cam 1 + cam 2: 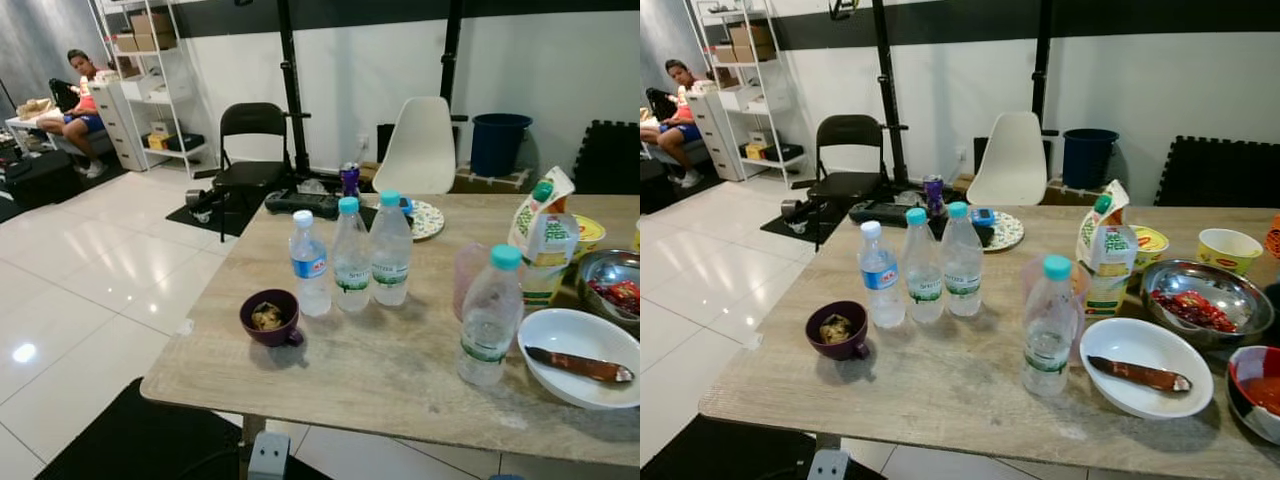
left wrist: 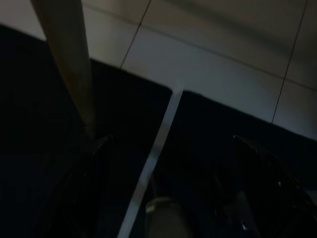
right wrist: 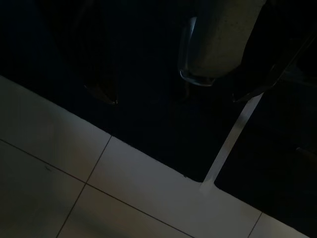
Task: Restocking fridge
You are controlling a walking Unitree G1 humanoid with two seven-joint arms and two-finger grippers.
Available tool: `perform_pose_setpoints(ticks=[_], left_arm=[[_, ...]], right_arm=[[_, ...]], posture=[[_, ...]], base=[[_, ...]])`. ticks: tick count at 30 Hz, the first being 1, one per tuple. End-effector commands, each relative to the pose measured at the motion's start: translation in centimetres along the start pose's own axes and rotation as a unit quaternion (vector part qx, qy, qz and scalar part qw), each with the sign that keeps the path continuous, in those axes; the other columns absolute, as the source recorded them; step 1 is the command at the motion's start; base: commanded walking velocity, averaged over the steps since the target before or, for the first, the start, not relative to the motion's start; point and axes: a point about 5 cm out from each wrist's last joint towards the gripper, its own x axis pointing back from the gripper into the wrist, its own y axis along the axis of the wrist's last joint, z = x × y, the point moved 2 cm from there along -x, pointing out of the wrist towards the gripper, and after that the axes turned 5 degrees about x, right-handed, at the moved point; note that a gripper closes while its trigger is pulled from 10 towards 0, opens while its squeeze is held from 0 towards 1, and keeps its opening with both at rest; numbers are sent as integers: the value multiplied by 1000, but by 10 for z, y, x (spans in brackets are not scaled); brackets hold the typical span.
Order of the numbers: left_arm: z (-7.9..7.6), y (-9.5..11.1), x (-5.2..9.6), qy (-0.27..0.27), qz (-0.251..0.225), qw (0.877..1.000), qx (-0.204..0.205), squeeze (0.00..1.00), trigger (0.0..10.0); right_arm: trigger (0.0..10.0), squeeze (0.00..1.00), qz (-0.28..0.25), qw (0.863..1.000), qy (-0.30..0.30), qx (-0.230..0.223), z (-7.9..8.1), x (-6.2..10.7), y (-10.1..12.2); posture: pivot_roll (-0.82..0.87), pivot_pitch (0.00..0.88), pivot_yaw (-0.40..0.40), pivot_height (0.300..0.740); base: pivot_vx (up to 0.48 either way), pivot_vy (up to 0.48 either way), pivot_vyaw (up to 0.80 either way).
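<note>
On the wooden table (image 1: 380, 375) three water bottles stand in a row: one with a white cap and blue label (image 1: 309, 262) and two with teal caps (image 1: 350, 255) (image 1: 390, 250). A fourth teal-capped bottle (image 1: 489, 318) stands alone nearer the front right. A green-and-white juice carton (image 1: 540, 240) stands behind it. Both arms hang low by the table over a black floor mat. In the dark left wrist view my left gripper (image 2: 173, 146) is open, and in the right wrist view my right gripper (image 3: 173, 99) is open too. Neither holds anything.
A purple cup (image 1: 270, 317), a white dish (image 1: 578, 358) and a metal bowl (image 1: 610, 283) share the table. Behind it stand a black folding chair (image 1: 250, 150), a white chair (image 1: 422, 145) and a blue bin (image 1: 498, 142). A person (image 1: 80, 105) sits far left on a raised seat.
</note>
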Motion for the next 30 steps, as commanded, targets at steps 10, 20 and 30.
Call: perform_pose_setpoints(ticks=[10, 20, 30], left_arm=[[9, -15, 5, 1, 26, 999, -27, 0, 10000], [18, -27, 9, 22, 41, 999, -12, 0, 10000], [19, -29, 10, 22, 41, 999, -10, 0, 10000]], right_arm=[[10000, 0, 20, 1000, 5, 12, -1, 2, -9], [10000, 0, 32, 999, 9, 28, -4, 5, -16], [10000, 0, 40, 999, 9, 33, -12, 7, -20]], posture=[[-44, 54, 48, 740], [-46, 56, 51, 740], [-48, 57, 49, 740]], base=[[0, -144, 0], [0, -78, 0], [0, 0, 0]])
